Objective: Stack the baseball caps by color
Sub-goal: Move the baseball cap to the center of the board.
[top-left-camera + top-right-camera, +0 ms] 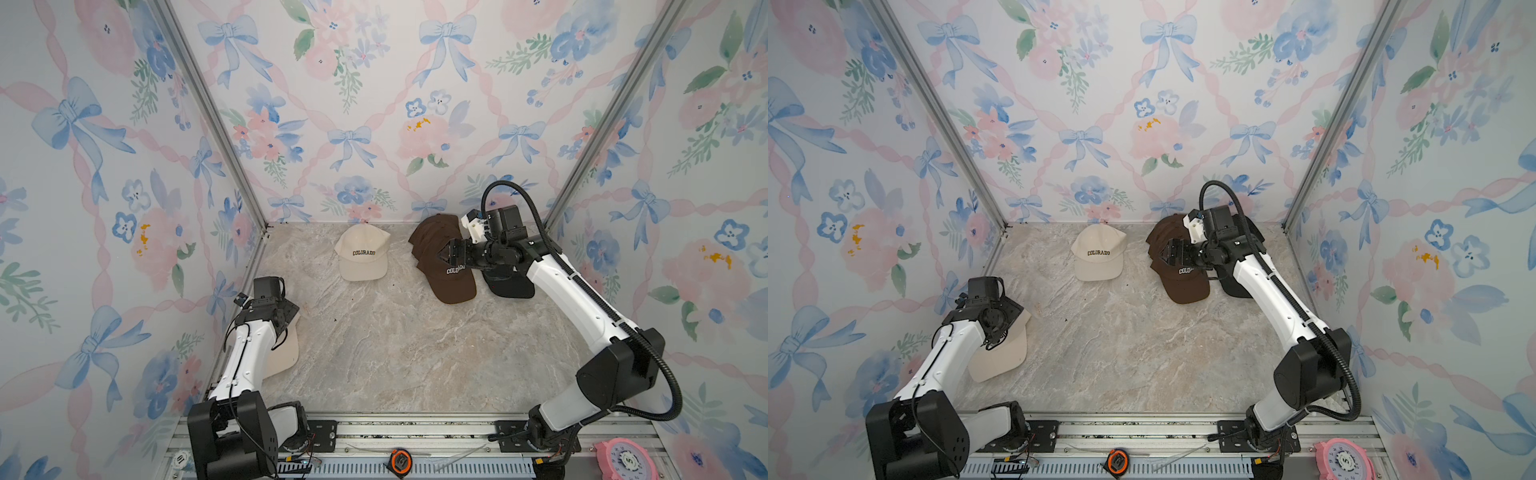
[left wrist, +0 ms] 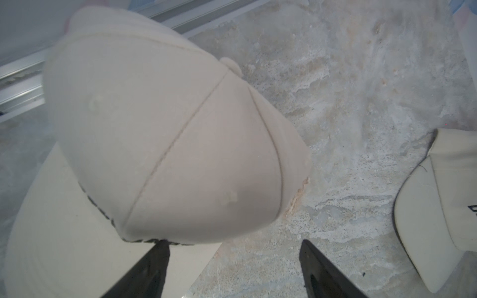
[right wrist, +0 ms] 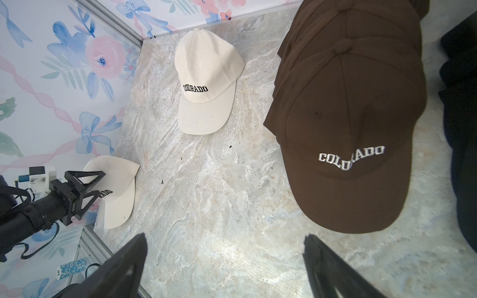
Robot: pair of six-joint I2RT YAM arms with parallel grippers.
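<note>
While the left tool (image 2: 233, 268) hangs with its jaws spread and gripping nothing, one tip just over the brim, a soft cream cap (image 1: 1000, 353) lies beneath it by the marbled surface's (image 1: 395, 353) left edge. Toward the back edge sits a second cream cap (image 1: 363, 253) lettered COLORADO. Farther right, brown caps (image 1: 444, 266) lie stacked, brims curved, with the right tool (image 1: 442, 252) released above them. Black caps (image 1: 513, 282) beside the stack are mostly hidden by the right arm.

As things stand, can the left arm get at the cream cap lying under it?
Probably yes: the left gripper hangs open right over the near cream cap, one finger at its front edge, nothing lying between them.
</note>
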